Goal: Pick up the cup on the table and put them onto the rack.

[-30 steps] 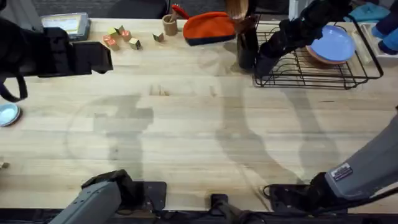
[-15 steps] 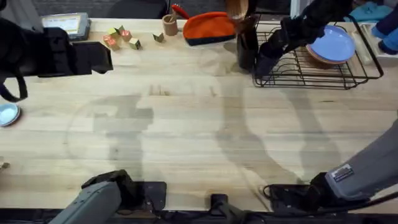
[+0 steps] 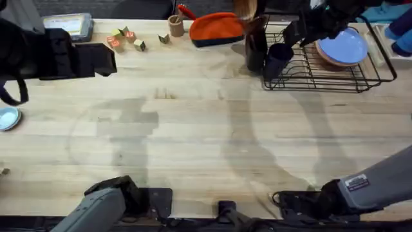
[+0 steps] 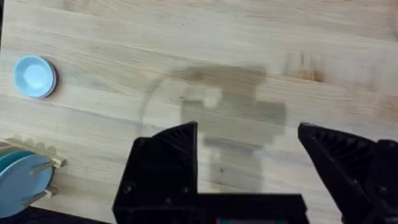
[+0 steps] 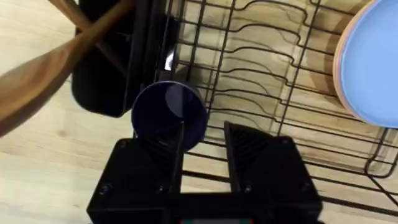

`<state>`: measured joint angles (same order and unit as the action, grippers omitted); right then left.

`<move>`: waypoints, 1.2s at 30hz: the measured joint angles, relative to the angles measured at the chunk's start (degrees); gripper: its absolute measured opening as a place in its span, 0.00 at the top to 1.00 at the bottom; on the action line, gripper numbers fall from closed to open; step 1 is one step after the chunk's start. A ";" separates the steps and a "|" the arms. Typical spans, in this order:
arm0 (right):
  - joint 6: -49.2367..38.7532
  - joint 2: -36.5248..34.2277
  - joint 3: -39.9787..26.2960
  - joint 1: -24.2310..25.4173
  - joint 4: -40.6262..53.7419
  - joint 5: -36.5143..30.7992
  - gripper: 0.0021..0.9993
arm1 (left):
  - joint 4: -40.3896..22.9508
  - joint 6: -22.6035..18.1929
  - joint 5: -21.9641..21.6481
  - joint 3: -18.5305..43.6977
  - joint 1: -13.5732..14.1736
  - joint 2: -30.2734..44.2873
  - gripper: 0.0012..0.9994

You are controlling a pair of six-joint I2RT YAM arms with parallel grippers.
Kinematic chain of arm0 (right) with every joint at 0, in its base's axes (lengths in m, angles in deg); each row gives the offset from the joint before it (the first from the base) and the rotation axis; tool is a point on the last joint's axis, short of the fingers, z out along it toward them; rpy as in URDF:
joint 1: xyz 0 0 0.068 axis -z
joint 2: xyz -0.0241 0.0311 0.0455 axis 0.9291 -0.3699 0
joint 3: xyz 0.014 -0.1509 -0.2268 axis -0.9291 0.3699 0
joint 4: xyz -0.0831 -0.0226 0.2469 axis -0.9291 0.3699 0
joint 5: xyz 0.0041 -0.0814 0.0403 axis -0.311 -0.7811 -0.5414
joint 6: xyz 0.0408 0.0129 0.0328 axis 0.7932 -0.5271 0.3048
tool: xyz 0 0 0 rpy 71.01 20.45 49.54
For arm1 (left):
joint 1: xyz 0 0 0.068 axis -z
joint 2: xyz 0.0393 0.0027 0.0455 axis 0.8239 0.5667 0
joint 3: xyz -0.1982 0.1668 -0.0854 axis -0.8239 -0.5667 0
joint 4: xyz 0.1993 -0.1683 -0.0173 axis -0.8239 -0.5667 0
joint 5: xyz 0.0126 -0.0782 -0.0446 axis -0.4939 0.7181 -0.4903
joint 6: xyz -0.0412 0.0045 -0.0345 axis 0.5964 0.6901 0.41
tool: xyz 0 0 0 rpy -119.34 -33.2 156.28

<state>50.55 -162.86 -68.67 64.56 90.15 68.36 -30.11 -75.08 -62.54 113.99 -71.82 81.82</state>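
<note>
Right arm stretched far forward; right gripper (image 5: 202, 146) fingers spaced a narrow gap apart, both fingers clear above the cup (image 5: 169, 115). Left arm raised; left gripper (image 4: 249, 155) fingers spread wide, nothing between them.

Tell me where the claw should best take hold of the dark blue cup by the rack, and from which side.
By its rim, from above. The cup stands upright with its mouth open and no handle in sight, so one finger inside and one outside the wall suits it. The right claw is clear above the cup now. The utensil holder and rack crowd its sides, so a sideways approach looks poor.
</note>
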 joint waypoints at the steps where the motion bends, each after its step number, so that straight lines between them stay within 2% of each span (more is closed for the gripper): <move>1: -0.02 0.45 0.00 0.00 0.01 0.00 0.61 | 0.00 0.00 0.00 0.00 0.00 0.00 0.01; 4: 0.00 2.00 0.00 0.00 0.11 0.00 0.58 | 0.00 0.00 0.00 0.00 0.00 0.00 0.01; 5: -0.02 4.11 0.00 0.00 0.46 0.00 0.26 | 0.00 0.00 0.00 0.01 0.00 0.00 0.01; 6: -0.02 4.89 0.00 0.00 0.60 0.00 0.12 | 0.00 0.00 0.00 0.00 0.00 0.00 0.01; 7: -0.17 5.74 0.00 0.00 0.74 -0.02 0.03 | 0.00 0.00 0.00 0.00 0.00 0.00 0.01; 8: -0.19 6.46 0.00 0.00 0.82 0.00 0.01 | 0.00 0.00 0.00 0.00 0.00 0.00 0.01; 18: -0.19 15.29 -0.04 -0.01 2.16 0.00 0.00 | -0.67 0.00 0.00 0.00 0.00 0.00 0.01; 22: -0.19 21.06 -0.15 0.00 4.04 0.00 0.00 | -0.70 0.00 0.00 0.00 0.00 0.00 0.01; 36: -0.19 22.66 -0.20 0.00 4.17 0.00 0.00 | -0.70 0.00 0.00 0.00 0.00 0.00 0.01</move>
